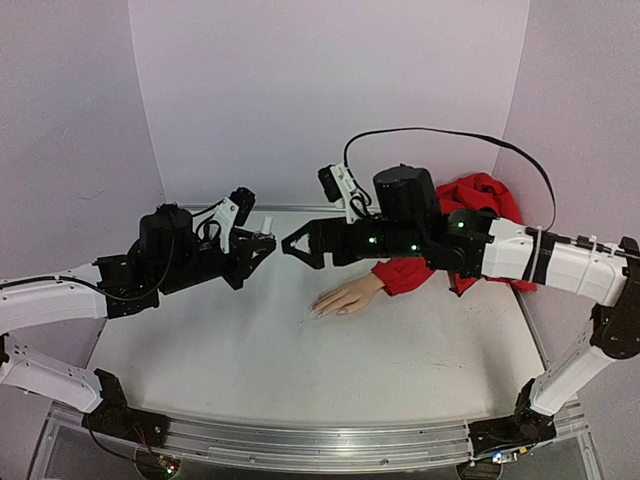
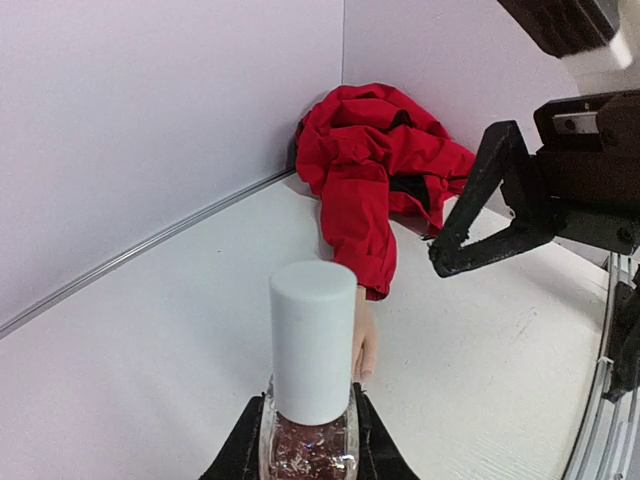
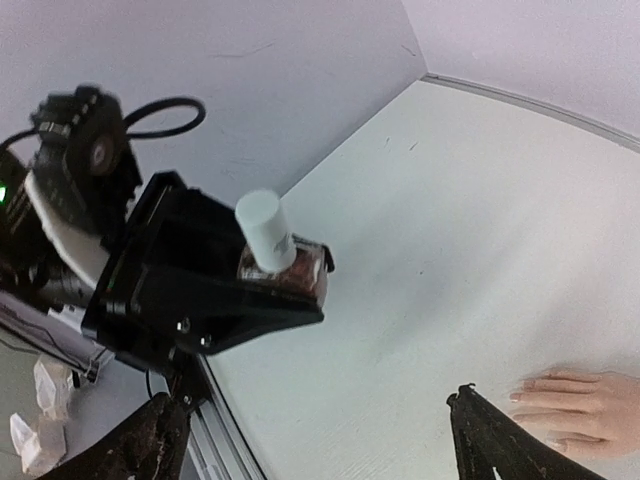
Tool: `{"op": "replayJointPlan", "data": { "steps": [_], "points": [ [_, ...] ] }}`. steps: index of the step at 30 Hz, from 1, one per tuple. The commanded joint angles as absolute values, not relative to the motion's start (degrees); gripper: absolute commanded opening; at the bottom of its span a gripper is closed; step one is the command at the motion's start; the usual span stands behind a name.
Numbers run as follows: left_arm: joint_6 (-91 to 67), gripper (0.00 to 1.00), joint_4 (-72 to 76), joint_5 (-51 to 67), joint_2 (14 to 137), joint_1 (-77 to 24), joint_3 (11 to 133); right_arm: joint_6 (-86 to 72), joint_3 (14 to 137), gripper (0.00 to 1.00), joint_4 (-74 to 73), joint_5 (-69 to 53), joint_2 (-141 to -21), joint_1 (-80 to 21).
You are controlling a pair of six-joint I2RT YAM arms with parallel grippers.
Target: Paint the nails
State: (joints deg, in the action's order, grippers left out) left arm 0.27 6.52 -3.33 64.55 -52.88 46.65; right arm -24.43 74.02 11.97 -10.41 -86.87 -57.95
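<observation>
A pale peach mannequin hand (image 1: 347,297) with a red sleeve (image 1: 470,235) lies palm down mid-table; its nails are too small to make out. It also shows in the left wrist view (image 2: 363,335) and the right wrist view (image 3: 578,405). My left gripper (image 1: 262,245) is shut on a small glass polish bottle (image 2: 308,445) with a white cap (image 2: 312,335), held above the table. The bottle shows in the right wrist view (image 3: 280,255). My right gripper (image 1: 292,246) is open and empty, its fingertips (image 2: 440,262) facing the bottle a short way off.
The red sleeve fabric (image 2: 375,160) is bunched in the back right corner against the wall. A black cable (image 1: 440,135) arcs over the right arm. A metal rail (image 1: 300,445) runs along the table's near edge.
</observation>
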Motion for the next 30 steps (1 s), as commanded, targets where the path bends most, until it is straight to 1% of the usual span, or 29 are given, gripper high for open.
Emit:
{"op": "replayJointPlan", "data": {
  "steps": [1, 4, 7, 11, 13, 14, 15, 16, 20, 23, 25, 27, 28, 29, 30],
  "points": [
    [1.5, 0.0, 10.3, -8.7, 66.3, -54.2, 48.6, -34.8, 81.0, 0.88, 16.1, -4.6, -91.6, -58.7],
    [1.4, 0.0, 10.3, -9.0, 66.9, -54.8, 48.9, -37.7, 83.7, 0.84, 16.1, -2.8, -94.0, -58.9],
    [1.6, 0.0, 10.3, -9.2, 67.5, -55.3, 49.2, -37.9, 86.2, 0.78, 15.9, -1.6, -96.2, -59.6],
    [0.8, 0.0, 10.2, -9.8, 67.7, -55.7, 49.7, -39.2, 88.9, 0.6, 14.3, 0.0, -98.5, -60.2],
    [0.6, 0.0, 10.3, -9.6, 68.1, -56.1, 50.1, -38.9, 89.7, 0.55, 14.1, 2.0, -99.7, -60.6],
    [0.5, 0.0, 10.3, -9.5, 68.5, -56.2, 50.3, -38.6, 90.2, 0.51, 13.9, 2.0, -100.3, -60.6],
    [0.6, 0.0, 10.2, -9.6, 68.8, -56.2, 50.5, -38.5, 90.6, 0.47, 13.7, 2.0, -101.1, -60.7],
    [0.5, 0.0, 10.2, -9.8, 69.0, -56.3, 50.7, -38.6, 91.0, 0.45, 13.4, 1.7, -101.5, -60.8],
    [0.5, 0.0, 10.2, -9.8, 68.7, -56.3, 51.0, -38.2, 91.0, 0.33, 13.3, 0.6, -102.1, -60.7],
    [-1.3, 0.0, 10.2, -8.9, 68.7, -56.4, 51.7, -37.5, 90.0, 0.22, 13.6, 0.5, -102.2, -60.6],
    [-2.3, 0.0, 10.2, -7.1, 67.8, -56.3, 51.9, -35.8, 89.7, 0.14, 13.9, -2.8, -101.7, -60.4],
    [-3.1, 0.0, 10.2, -3.7, 66.5, -56.3, 51.7, -32.1, 87.9, 0.0, 15.3, -6.1, -100.4, -59.9],
    [-3.3, 0.0, 10.3, -0.9, 65.6, -56.2, 51.5, -29.1, 86.6, 0.0, 16.6, -10.0, -99.6, -59.2],
    [-3.0, 0.0, 10.3, 4.2, 64.9, -56.0, 51.4, -26.4, 85.1, 0.0, 18.3, -15.7, -98.9, -58.2],
    [-2.7, 0.0, 10.3, 9.1, 64.2, -55.6, 51.3, -23.5, 83.7, 0.0, 20.2, -23.3, -98.3, -57.0]
  ]
}}
